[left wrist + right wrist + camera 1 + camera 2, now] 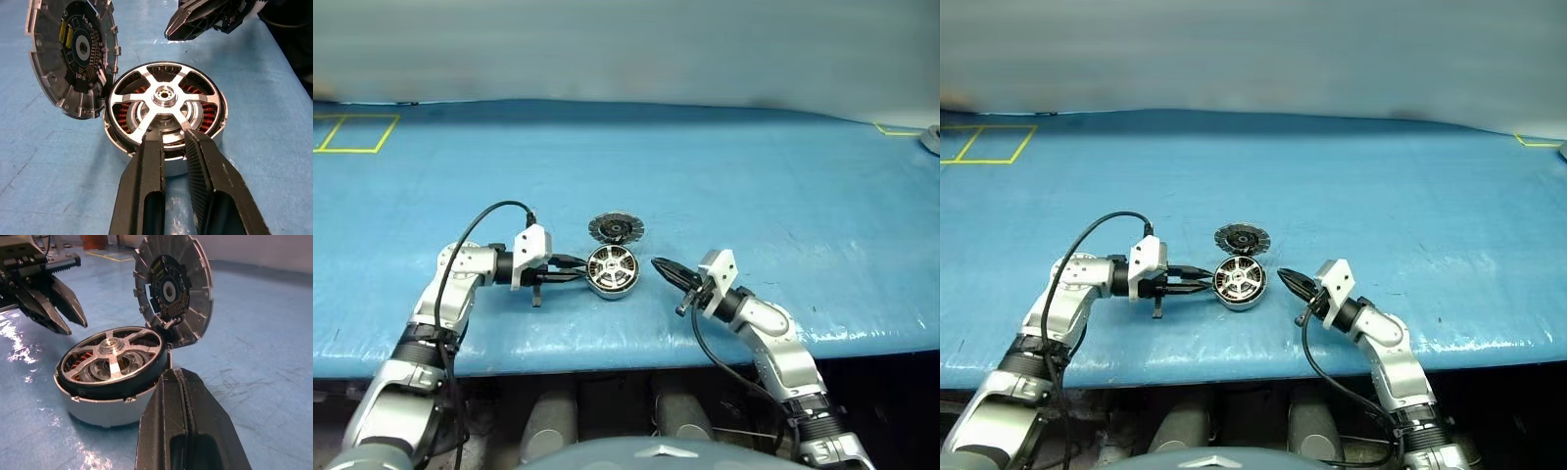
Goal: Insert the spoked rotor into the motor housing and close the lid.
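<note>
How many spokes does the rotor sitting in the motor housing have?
6. The spoked rotor has silver spokes fanning out from its centre hub: two toward the open lid, two toward the right gripper, two toward the left gripper, whose fingertips cover part of them.

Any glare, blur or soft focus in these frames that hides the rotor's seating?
Right wrist view: glare patches on the blue table; spoked rotor sharp in the motor housing. Left wrist view: crisp. Left eye view: far background is blurred.
</note>
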